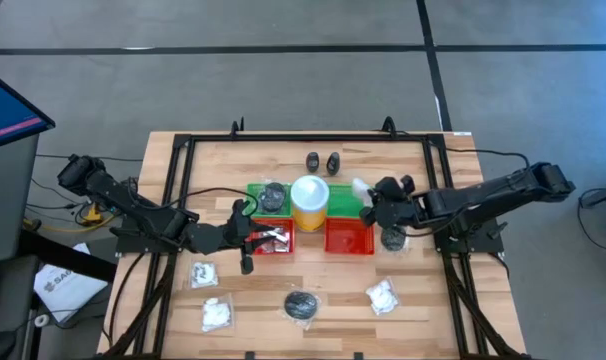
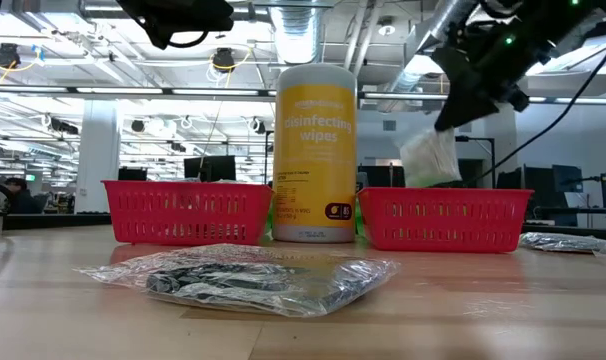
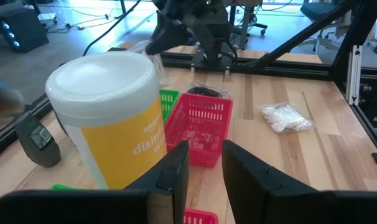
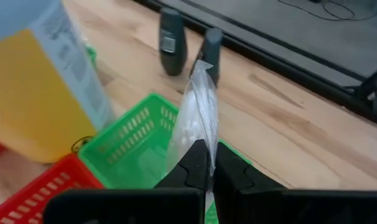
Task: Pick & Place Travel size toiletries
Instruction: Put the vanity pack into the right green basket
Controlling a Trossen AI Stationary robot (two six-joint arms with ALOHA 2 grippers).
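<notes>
The right gripper (image 4: 208, 163) is closed on the edge of a clear-wrapped white packet (image 4: 198, 118), which hangs long axis downward, just above the green tray (image 4: 135, 146) beside the yellow wipes canister (image 1: 309, 203). The left gripper (image 3: 205, 163), partly open and empty, waits on the canister's other side.

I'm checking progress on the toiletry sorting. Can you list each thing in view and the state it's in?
right gripper: shut on a clear-wrapped white packet, held above the green tray.
left gripper: open, empty, over the left red tray.
wipes canister: upright, lid on.
right red tray: looks empty.
two black bottles: standing upright on the table.
dark round pad: lying loose on the table.
</notes>
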